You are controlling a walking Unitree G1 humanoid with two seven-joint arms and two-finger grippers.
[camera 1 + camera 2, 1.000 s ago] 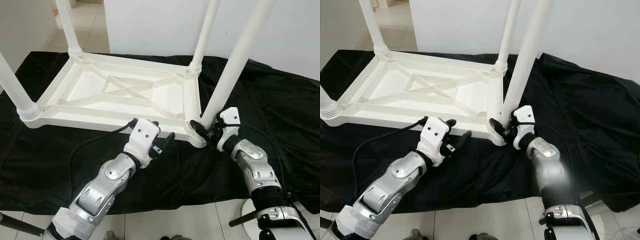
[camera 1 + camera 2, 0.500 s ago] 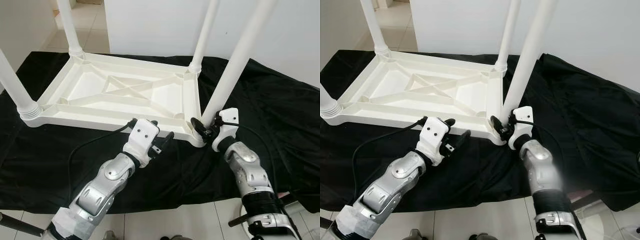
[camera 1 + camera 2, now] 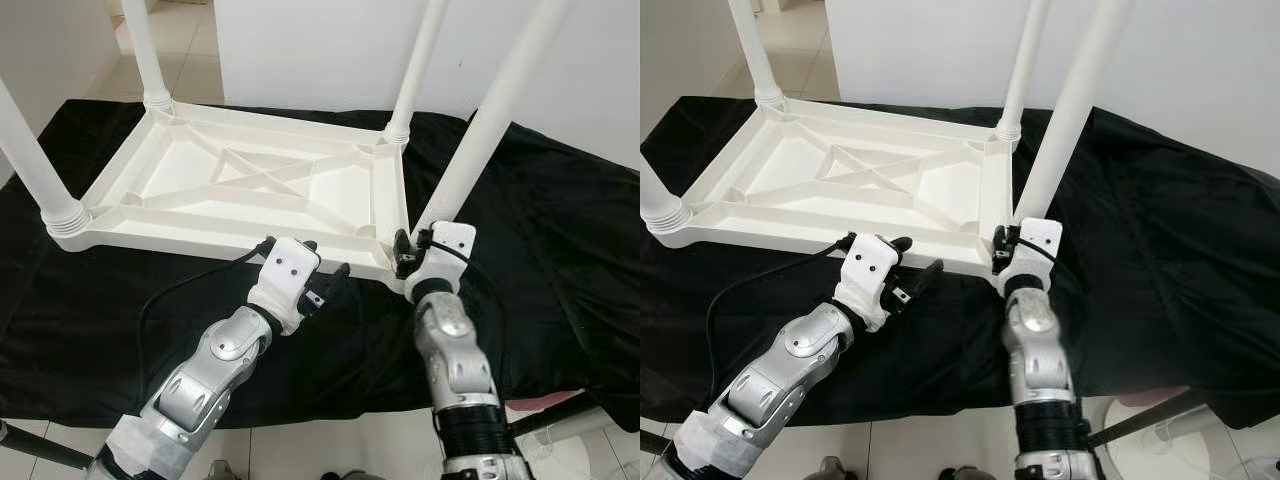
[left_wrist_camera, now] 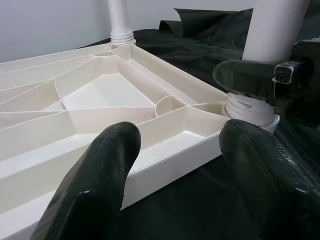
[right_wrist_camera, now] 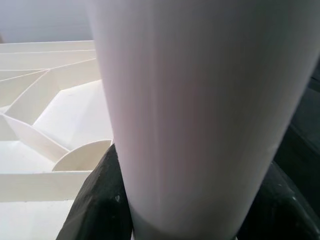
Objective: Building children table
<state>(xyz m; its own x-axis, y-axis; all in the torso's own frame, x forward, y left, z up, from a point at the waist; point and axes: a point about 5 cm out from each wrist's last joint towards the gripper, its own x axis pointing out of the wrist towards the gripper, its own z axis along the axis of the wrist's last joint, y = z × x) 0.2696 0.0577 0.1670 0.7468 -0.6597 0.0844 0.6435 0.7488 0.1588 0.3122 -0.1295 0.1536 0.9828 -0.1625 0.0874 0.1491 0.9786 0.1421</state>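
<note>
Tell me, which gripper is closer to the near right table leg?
Right. The right gripper clasps the table leg at its base; the left gripper, fingers open, hovers by the tabletop edge, apart from it.

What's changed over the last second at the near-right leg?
The right arm swung inward, its elbow now nearly under the right gripper, which kept its grip low on the near-right leg at the tabletop corner. The left gripper, open, stayed by the near edge. Table unchanged.
</note>
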